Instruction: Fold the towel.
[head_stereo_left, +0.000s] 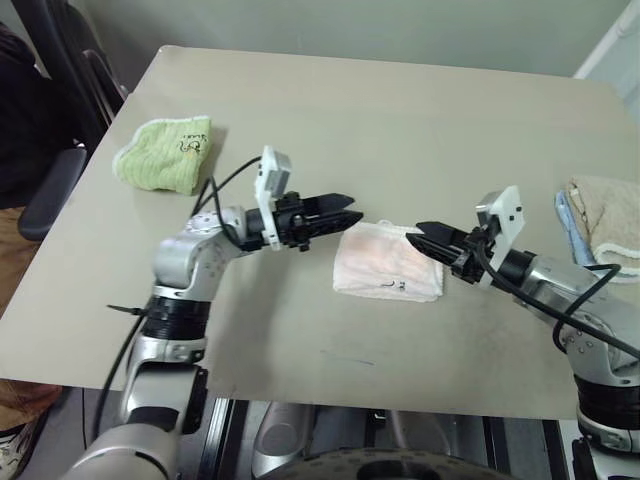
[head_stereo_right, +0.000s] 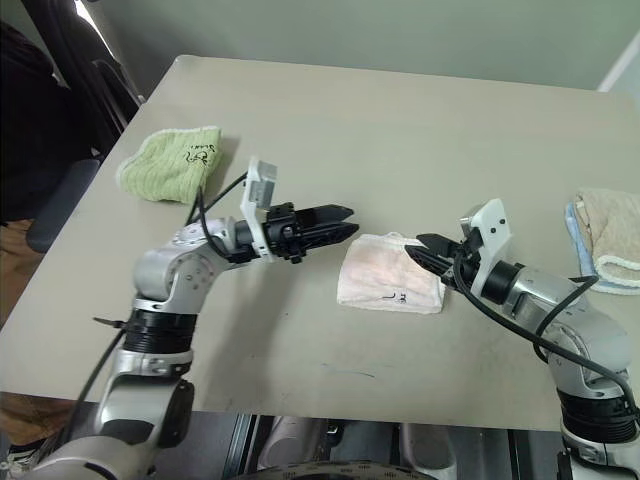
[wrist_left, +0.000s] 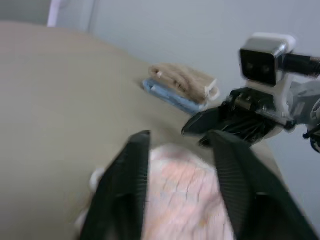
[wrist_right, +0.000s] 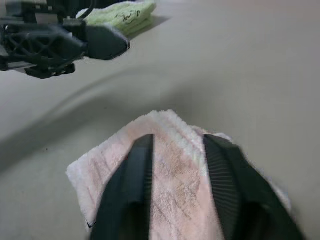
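- Pink terry, head views: the towel (head_stereo_left: 388, 262) lies folded into a compact packet on the table (head_stereo_left: 400, 120), between my two grippers. The left gripper (head_stereo_left: 345, 212) hovers just beside its left edge with fingers parted and nothing in them; the right gripper (head_stereo_right: 425, 247) sits at the right edge, and from here I cannot tell how far its fingers are spread.
- Risk, as I judge it: either arm dropping or sweeping sideways could snag the top layer and drag the fold open, or shove the packet toward the beige and blue towels (head_stereo_left: 600, 220).
- Left wrist view: fingers (wrist_left: 131, 175) spread above the pink cloth, blurred; the towel's near edge is cut off.
- Right wrist view: fingers (wrist_right: 135, 185) apart over the towel, empty. They cover the cloth's middle, so I cannot check how neat the layers are. The green towel (wrist_right: 122, 15) sits well apart.
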